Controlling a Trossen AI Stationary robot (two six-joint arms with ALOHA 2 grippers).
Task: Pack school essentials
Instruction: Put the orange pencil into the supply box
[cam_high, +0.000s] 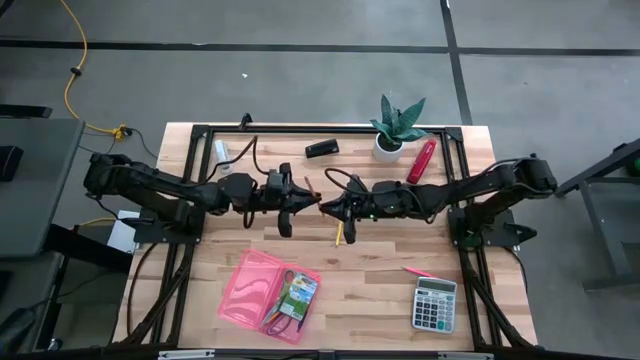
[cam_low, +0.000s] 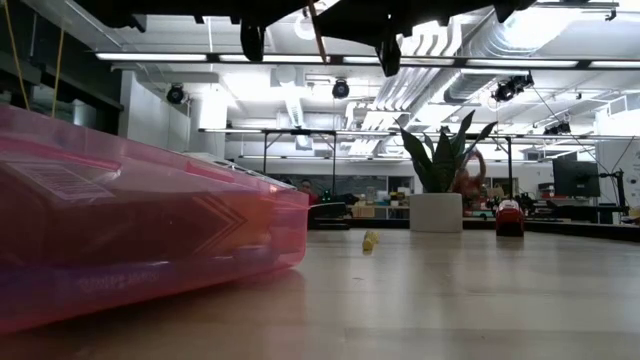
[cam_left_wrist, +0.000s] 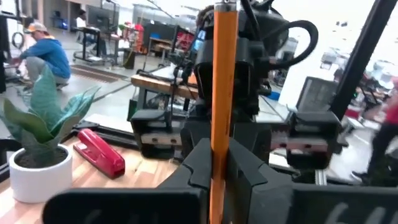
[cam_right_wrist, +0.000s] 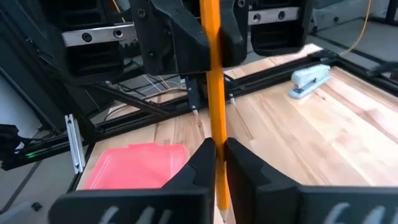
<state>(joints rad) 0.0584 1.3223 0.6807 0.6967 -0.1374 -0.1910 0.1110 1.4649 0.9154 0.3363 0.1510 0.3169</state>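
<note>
At the far left of the table (cam_high: 400, 300), a pale stapler (cam_high: 221, 151) is being left lying beside the frame rail; the left gripper (cam_high: 300, 197) is being held above the table's middle, and its fingers (cam_left_wrist: 245, 177) are being kept clamped together on an orange pencil (cam_high: 312, 188); in the left wrist view the same pencil (cam_left_wrist: 222, 81) is being shown upright between the dark fingers. Nearer the front edge, left of centre, a pink plastic case (cam_high: 262, 289) is being left open on the wood; purple-handled scissors (cam_high: 283, 312) and a small green-blue box (cam_high: 299, 293) are being kept inside it at its right side. At the far edge, a small black object (cam_high: 321, 149) is being left lying. Just right of the left gripper, the right gripper (cam_high: 328, 205) is being held tip to tip with it; its fingers (cam_right_wrist: 242, 165) are likewise being kept clamped on the orange pencil (cam_right_wrist: 212, 93), so the pencil is being gripped by both arms at once above the table. A yellow pencil (cam_high: 339, 233) is being left on the wood just near of the right gripper. Farther right, a potted plant (cam_high: 392, 130) in a white pot is being left standing at the far edge, with a red oblong object (cam_high: 421, 160) lying just beside it; near the front right, a grey calculator (cam_high: 435, 304) is being left flat, with a thin pink pencil (cam_high: 417, 271) just beyond its far edge.
</note>
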